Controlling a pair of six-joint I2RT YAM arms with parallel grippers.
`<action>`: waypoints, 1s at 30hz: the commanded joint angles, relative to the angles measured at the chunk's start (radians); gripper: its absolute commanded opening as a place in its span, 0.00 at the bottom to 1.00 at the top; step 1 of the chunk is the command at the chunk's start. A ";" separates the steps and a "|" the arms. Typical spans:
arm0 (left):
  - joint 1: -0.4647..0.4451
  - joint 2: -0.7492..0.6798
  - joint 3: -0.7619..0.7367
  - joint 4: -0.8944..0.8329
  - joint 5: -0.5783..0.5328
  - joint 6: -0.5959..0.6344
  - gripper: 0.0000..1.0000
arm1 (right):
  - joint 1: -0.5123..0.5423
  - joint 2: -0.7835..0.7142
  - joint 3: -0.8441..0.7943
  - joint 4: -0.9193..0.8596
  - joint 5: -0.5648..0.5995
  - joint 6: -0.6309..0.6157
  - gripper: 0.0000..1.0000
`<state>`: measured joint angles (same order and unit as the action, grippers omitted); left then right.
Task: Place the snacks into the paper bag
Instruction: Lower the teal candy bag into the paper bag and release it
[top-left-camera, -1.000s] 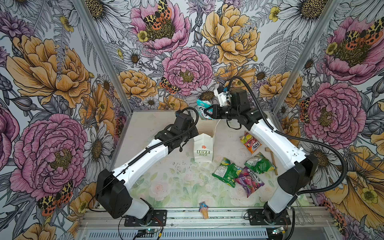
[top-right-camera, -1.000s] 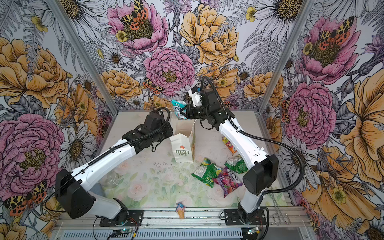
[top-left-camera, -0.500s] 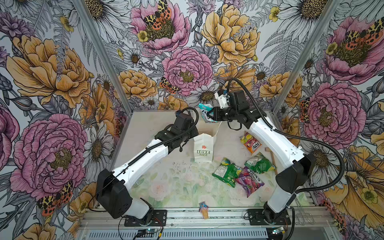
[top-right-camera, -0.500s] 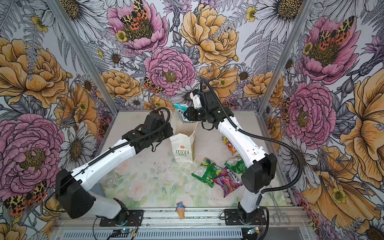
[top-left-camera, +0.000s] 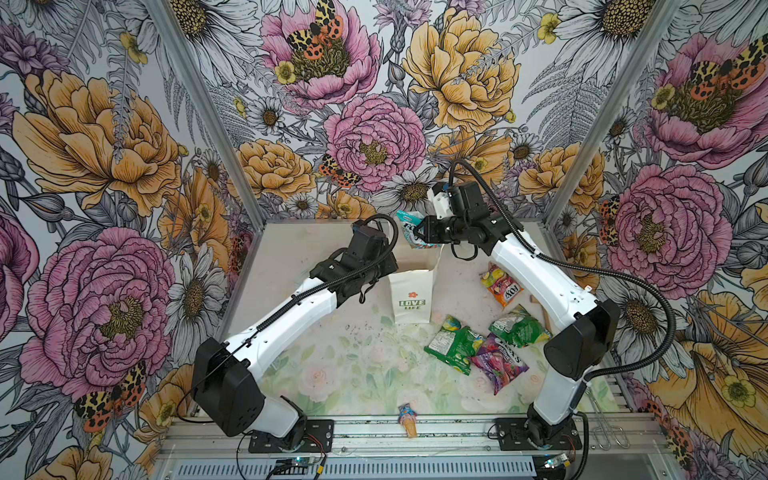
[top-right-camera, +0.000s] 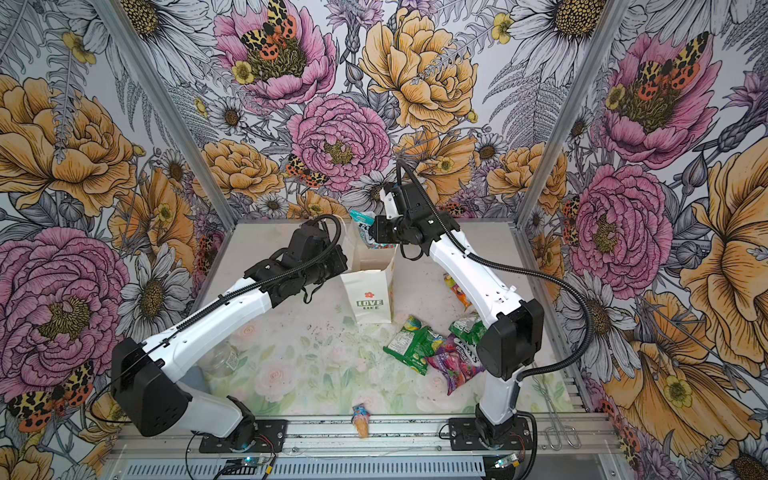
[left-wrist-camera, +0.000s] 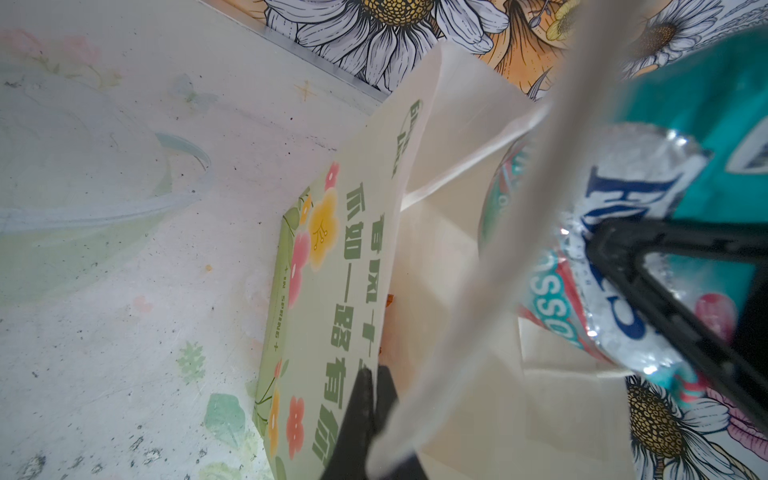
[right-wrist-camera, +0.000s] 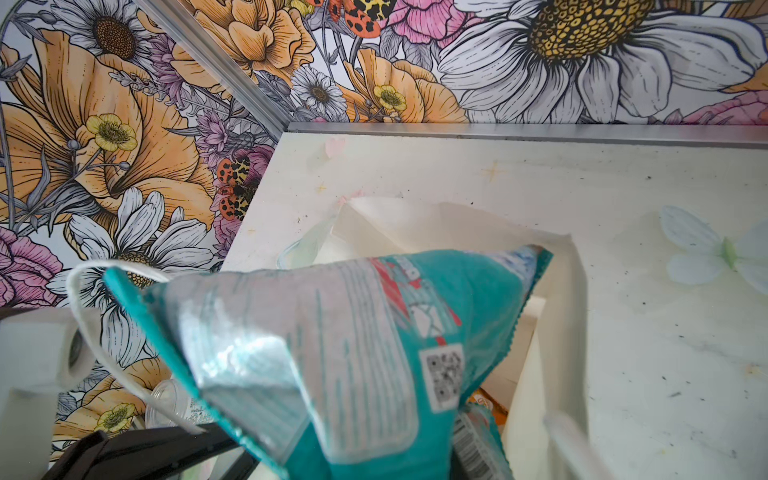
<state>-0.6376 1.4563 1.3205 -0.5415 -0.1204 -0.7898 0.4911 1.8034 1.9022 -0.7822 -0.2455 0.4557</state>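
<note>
The left gripper (left-wrist-camera: 374, 386) is closed, apparently pinching the rim of the paper bag (top-left-camera: 411, 297), which stands upright near the tabletop's (top-left-camera: 332, 374) middle (mouth open). Above it hangs the teal packet (top-left-camera: 406, 227), clamped in the right gripper (top-left-camera: 422, 233); four loose snacks (top-left-camera: 455, 343) lie toward the right edge

Paper bag (top-left-camera: 411, 291) reads "LOVE LIFE"; orange packet (top-left-camera: 500, 286) "FOX".
</note>
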 joint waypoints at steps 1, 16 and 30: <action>-0.008 0.018 0.019 -0.015 0.025 0.000 0.00 | 0.002 -0.003 0.041 0.012 0.034 0.011 0.09; -0.010 0.019 0.020 -0.017 0.025 -0.002 0.00 | 0.007 -0.026 0.038 0.008 0.028 0.018 0.46; -0.008 0.031 0.030 -0.016 0.029 0.005 0.00 | 0.006 -0.126 0.030 0.008 -0.066 0.010 0.58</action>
<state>-0.6392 1.4685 1.3319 -0.5411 -0.1104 -0.7898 0.4923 1.7535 1.9106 -0.7895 -0.2707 0.4778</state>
